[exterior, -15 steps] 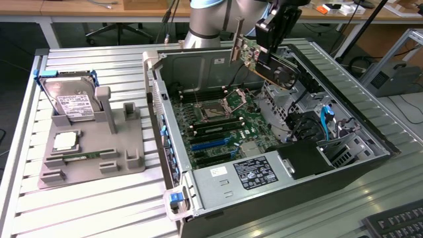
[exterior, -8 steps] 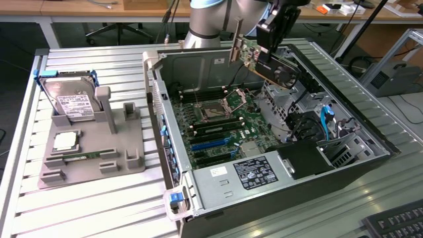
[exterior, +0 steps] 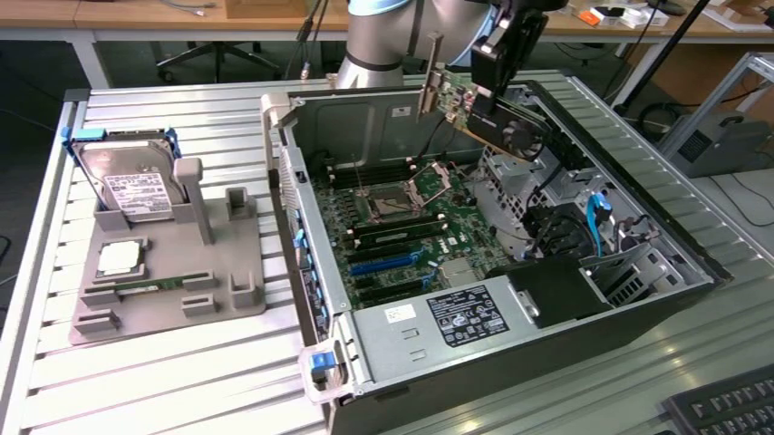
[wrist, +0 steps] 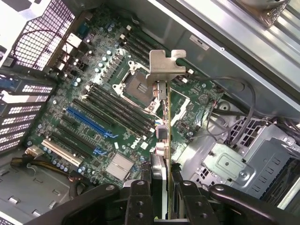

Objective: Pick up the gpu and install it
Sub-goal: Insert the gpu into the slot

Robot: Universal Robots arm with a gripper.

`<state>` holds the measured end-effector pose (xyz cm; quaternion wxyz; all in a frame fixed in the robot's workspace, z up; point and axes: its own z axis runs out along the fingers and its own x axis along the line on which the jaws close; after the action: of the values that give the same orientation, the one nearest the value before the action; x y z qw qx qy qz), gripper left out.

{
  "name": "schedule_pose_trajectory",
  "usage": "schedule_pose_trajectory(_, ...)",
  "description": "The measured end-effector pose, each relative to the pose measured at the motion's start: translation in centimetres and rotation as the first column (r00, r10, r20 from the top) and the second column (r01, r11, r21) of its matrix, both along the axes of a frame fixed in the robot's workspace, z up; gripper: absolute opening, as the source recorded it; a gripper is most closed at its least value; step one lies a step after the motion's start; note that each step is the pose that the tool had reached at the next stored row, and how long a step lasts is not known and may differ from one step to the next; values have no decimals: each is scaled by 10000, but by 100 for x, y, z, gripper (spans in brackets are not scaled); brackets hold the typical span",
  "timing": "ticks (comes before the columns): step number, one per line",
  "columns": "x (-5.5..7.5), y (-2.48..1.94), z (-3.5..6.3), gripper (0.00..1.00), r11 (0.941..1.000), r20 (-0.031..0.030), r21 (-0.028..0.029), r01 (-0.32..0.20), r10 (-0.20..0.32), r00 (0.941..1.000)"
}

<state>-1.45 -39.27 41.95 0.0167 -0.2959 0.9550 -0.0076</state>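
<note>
Currently I hold the gpu [exterior: 506, 120] clamped edge-on in the gripper [wrist: 162, 199], aloft over the open case [exterior: 677, 299] at about one o'clock from the CPU socket [exterior: 393, 201]; carrying is in hand, and I judge seating calls for squaring its lower edge over a blue slot [wrist: 86, 123].

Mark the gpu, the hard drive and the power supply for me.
gpu [exterior: 514, 122]: exterior view, on its black face.
hard drive [exterior: 137, 189]: exterior view, on its white label.
power supply [exterior: 405, 340]: exterior view, on the bare silver top beside its label.
</note>
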Motion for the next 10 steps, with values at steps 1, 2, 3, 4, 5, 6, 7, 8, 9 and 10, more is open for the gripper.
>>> schedule_pose_trajectory(1, 0, 0, 0, 27, 10000, 0, 0, -41, 41, 10000)
schedule_pose_trajectory(2, 0, 0, 0, 27, 10000, 0, 0, -82, 82, 10000)
schedule_pose_trajectory(3, 0, 0, 0, 27, 9999, 0, 1, -117, 117, 9999)
schedule_pose_trajectory(4, 0, 0, 0, 27, 9999, 0, 0, -146, 146, 9999)
schedule_pose_trajectory(5, 0, 0, 0, 27, 9998, 0, 0, -175, 175, 9998)
schedule_pose_trajectory(6, 0, 0, 0, 27, 9998, 0, 0, -219, 219, 9998)
schedule_pose_trajectory(7, 0, 0, -1, 27, 9997, 0, 1, -251, 251, 9997)
schedule_pose_trajectory(8, 0, 0, -1, 27, 9996, 0, 1, -298, 298, 9996)
schedule_pose_trajectory(9, 0, 0, -1, 27, 9994, 0, 0, -347, 347, 9994)
schedule_pose_trajectory(10, 0, 0, -1, 27, 9992, 0, 1, -391, 391, 9992)
